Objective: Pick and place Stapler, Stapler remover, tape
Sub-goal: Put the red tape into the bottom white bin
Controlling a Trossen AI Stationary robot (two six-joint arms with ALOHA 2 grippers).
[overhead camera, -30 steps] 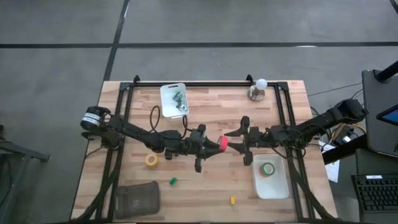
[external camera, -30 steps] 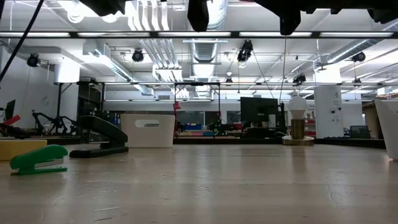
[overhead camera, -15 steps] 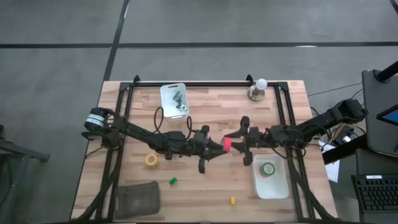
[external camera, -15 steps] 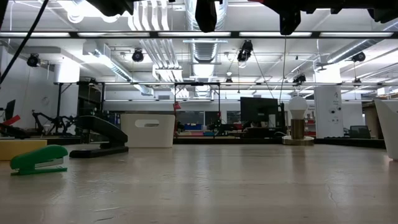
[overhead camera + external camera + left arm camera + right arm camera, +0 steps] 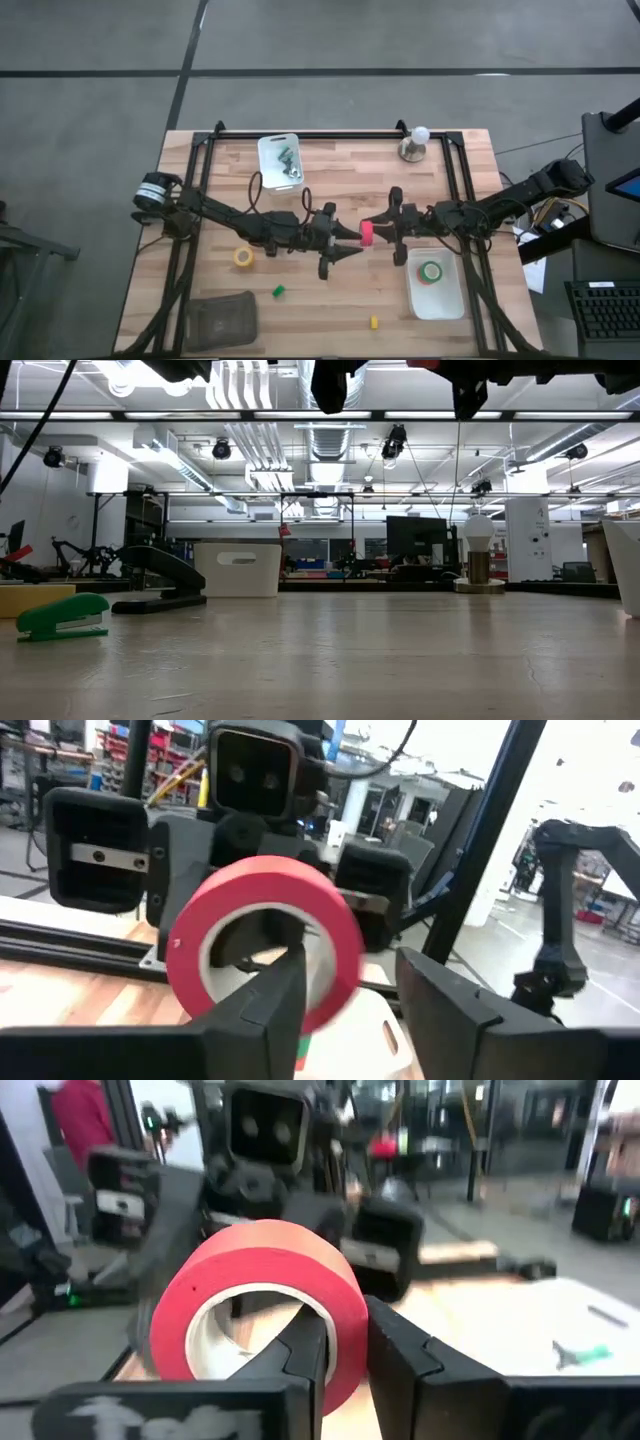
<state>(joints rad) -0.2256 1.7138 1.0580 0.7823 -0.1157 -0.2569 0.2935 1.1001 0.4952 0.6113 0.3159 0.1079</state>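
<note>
Red tape roll (image 5: 366, 233): a glossy red ring with a pale inner core (white-grey lining showing through the centre hole), hanging in the air above the middle of the table (image 5: 340, 170), between the two arms.

Right gripper (image 5: 375, 231): gripping the roll, one finger (image 5: 303, 1348) passing through the hole and the other pressing on the red outer band.

Left gripper (image 5: 347, 240): sitting just beside the roll, its fingers spread apart and grasping nothing.

Other tape: a yellow roll (image 5: 243, 257) lying flat on the wood near the left arm; a green roll (image 5: 432, 272) lying inside the white bin (image 5: 415, 302) under the right arm.

Black stapler (image 5: 160, 578): standing on the tabletop, seen in the low view.
</note>
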